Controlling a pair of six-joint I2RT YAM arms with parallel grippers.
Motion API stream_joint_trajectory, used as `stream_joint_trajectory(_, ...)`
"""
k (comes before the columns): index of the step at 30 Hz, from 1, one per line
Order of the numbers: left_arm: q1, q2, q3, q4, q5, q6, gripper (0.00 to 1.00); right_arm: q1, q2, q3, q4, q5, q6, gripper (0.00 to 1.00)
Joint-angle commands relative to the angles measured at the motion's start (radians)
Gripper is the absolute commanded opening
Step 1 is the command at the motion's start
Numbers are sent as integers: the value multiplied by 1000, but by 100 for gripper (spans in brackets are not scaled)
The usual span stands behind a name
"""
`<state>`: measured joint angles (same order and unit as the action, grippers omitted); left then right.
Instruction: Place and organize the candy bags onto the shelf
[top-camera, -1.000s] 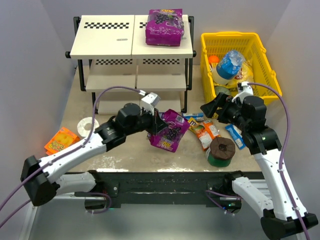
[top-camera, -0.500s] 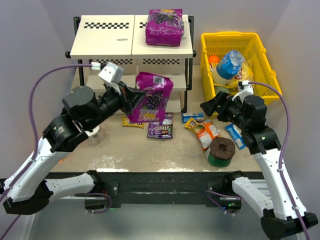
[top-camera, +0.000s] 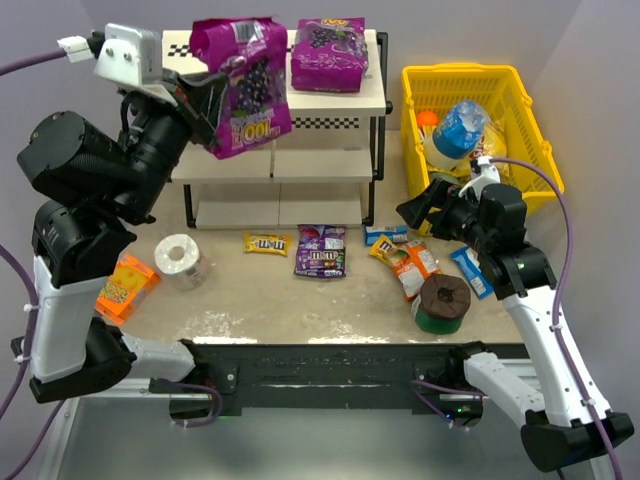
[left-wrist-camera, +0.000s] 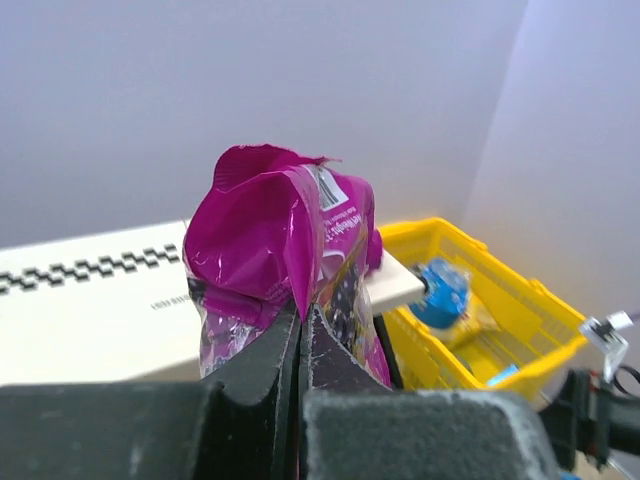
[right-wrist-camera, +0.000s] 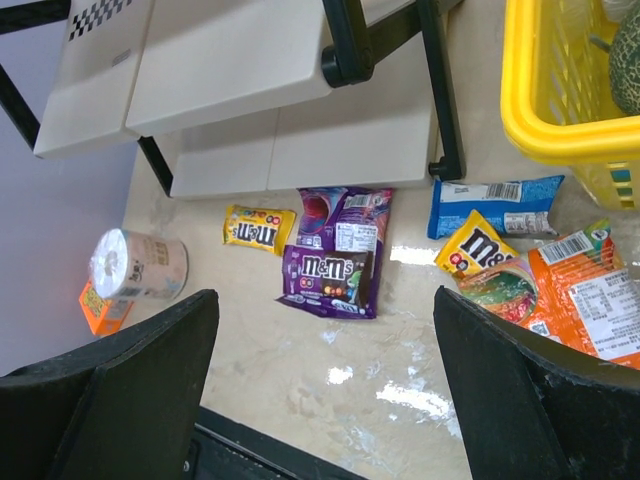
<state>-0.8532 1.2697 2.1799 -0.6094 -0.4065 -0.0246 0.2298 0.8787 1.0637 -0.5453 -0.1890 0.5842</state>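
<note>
My left gripper (top-camera: 205, 100) is shut on a large purple candy bag (top-camera: 245, 85) and holds it up over the top board of the shelf (top-camera: 205, 75); in the left wrist view the bag (left-wrist-camera: 270, 250) is pinched between the fingers (left-wrist-camera: 330, 360). A second large purple bag (top-camera: 328, 53) lies on the top board at the right. On the table lie a small yellow bag (top-camera: 266, 242), a dark-purple bag (top-camera: 321, 252), a blue bag (top-camera: 383, 234), a yellow bag (right-wrist-camera: 482, 250) and an orange bag (top-camera: 412, 265). My right gripper (top-camera: 425, 212) is open and empty above the table.
A yellow basket (top-camera: 470, 125) with a blue-capped bottle stands at the right. A flat orange box (top-camera: 122, 285) and a tape roll (top-camera: 181, 260) lie at the left. A dark round can (top-camera: 442, 302) stands at the front right.
My left arm has lifted the large purple bag from the table up and back to the height of the shelf's top board. The right arm has hardly moved.
</note>
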Motion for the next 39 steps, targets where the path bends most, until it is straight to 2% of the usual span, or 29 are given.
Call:
stream_joint_trajectory(1, 0, 69, 126, 170, -118, 162, 0, -1, 2, 53, 41, -29, 6, 92)
stream_joint_trajectory(8, 12, 148, 126, 364, -218, 400, 0, 0, 8, 71, 31, -15, -4, 92)
stream_joint_trajectory(11, 91, 203, 162, 355, -201, 396, 0, 0, 12, 78, 28, -12, -9, 92)
stream_joint_trajectory(13, 190, 230, 159, 338, -143, 338, 0, 0, 14, 78, 27, -10, -11, 92)
stream_joint_trajectory(17, 281, 257, 135, 316, -59, 287, 0, -1, 17, 74, 21, -3, -15, 92)
stream_joint_trajectory(20, 344, 261, 94, 318, 67, 249, 0, 0, 17, 71, 16, 3, -17, 92)
stream_joint_trajectory(22, 426, 273, 75, 312, 136, 189, 0, 0, 17, 70, 15, 3, -17, 91)
stream_joint_trajectory(23, 460, 278, 72, 301, 214, 164, 0, 0, 16, 68, 15, 3, -17, 91)
stream_joint_trajectory(24, 524, 290, 63, 298, 248, 138, 0, -1, 17, 67, 16, 3, -17, 91)
stream_joint_trajectory(30, 699, 351, 29, 309, 437, 34, 0, 0, 26, 56, 25, 8, -12, 91)
stream_joint_trajectory(33, 750, 391, 29, 316, 512, 0, 10, 0, 28, 50, 31, 5, -7, 91)
stream_joint_trajectory(34, 760, 399, 29, 329, 529, -6, 16, -1, 26, 47, 33, 5, -6, 91)
stream_joint_trajectory(39, 773, 464, 46, 365, 586, -6, 32, 0, 26, 38, 39, 0, 2, 90)
